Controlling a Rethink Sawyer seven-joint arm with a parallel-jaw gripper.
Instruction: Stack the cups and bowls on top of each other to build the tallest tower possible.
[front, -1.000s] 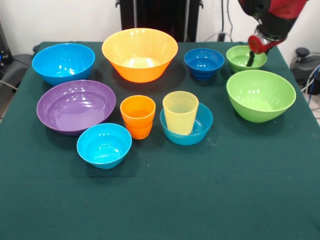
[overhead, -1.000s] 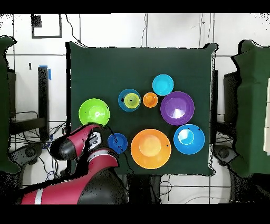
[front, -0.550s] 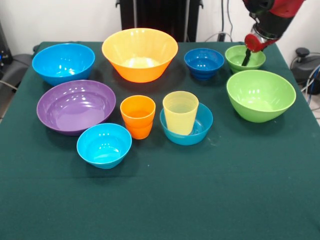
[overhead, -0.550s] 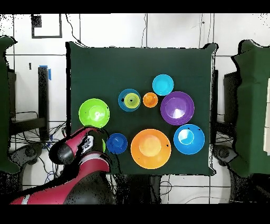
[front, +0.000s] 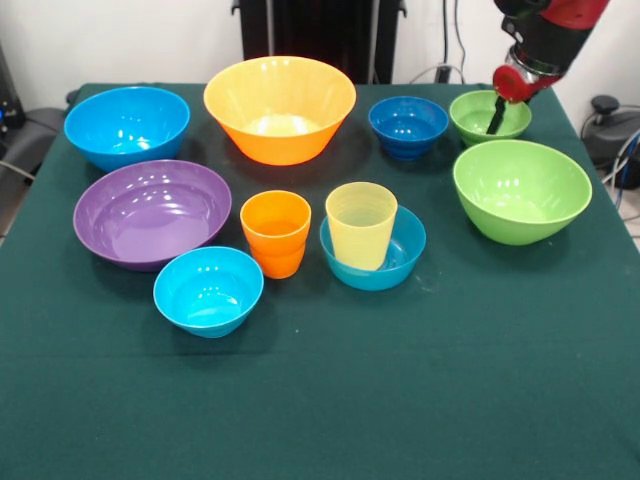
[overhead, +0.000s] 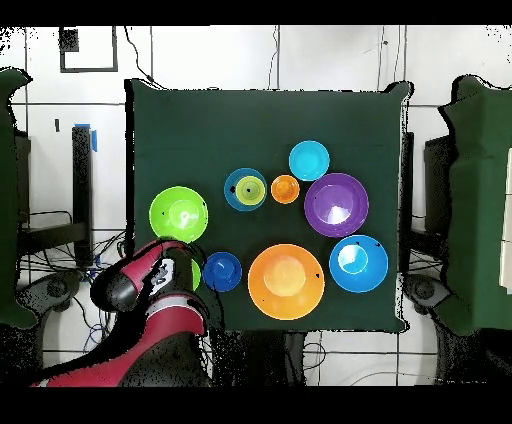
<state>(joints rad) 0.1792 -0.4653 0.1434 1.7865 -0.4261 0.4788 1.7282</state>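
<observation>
Fingers: one dark fingertip (front: 495, 116) dips into the small lime green bowl (front: 490, 115), far right; whether apart or together, cannot tell.
Arm: red arm (front: 545, 35) reaches down from above.
Bowls: all upright; large orange bowl (front: 280, 107) far centre.
Cups: yellow cup (front: 361, 224) upright inside light blue bowl (front: 373, 249); orange cup (front: 276, 232) just left.
Surface: green cloth (front: 320, 400).

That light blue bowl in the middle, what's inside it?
The pale yellow cup stands upright in the light blue bowl, towards one side. The bowl's floor beneath the cup is hidden.
</observation>
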